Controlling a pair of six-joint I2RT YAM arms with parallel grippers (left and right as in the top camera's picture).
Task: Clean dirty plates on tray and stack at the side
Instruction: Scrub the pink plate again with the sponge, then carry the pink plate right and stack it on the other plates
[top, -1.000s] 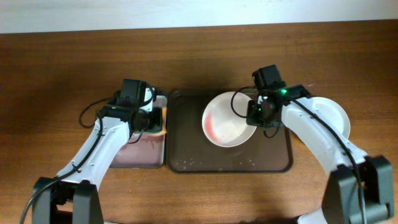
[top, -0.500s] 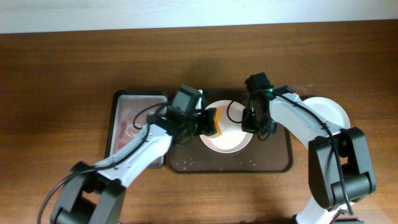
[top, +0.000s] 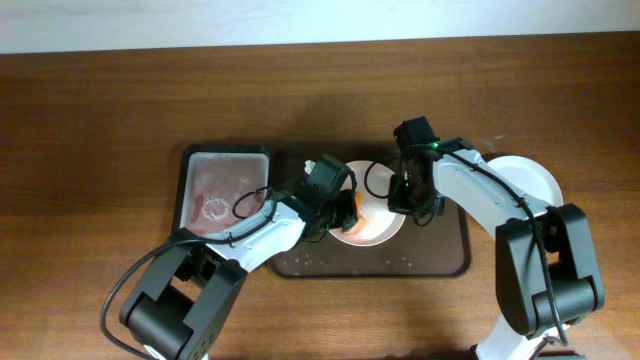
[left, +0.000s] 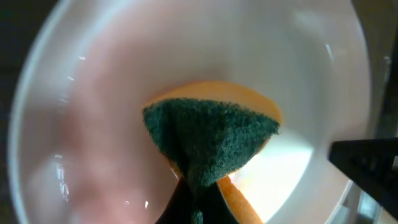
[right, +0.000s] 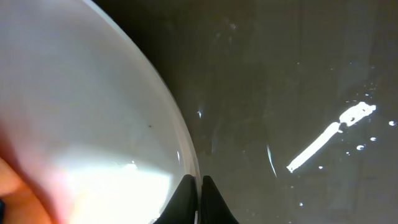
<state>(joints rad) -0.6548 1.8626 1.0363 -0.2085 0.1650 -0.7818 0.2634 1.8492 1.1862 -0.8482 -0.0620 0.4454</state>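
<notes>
The plate (top: 381, 224) lies in the tray (top: 440, 256), centre-right. The left gripper (left: 194, 198) is clamped on a green-and-orange sponge (left: 210, 138), which is pressed against the plate's inner surface. The right gripper (right: 198, 194) pinches the plate's right rim, its fingers nearly together. A second plate (top: 536, 180) lies on the tabletop (top: 100, 120) just right of the tray.

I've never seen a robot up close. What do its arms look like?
The left arm and right arm have white shells, black joints and loose black cables near the wrists. A small green light glows on the right one. The fingers are slim and black.
</notes>
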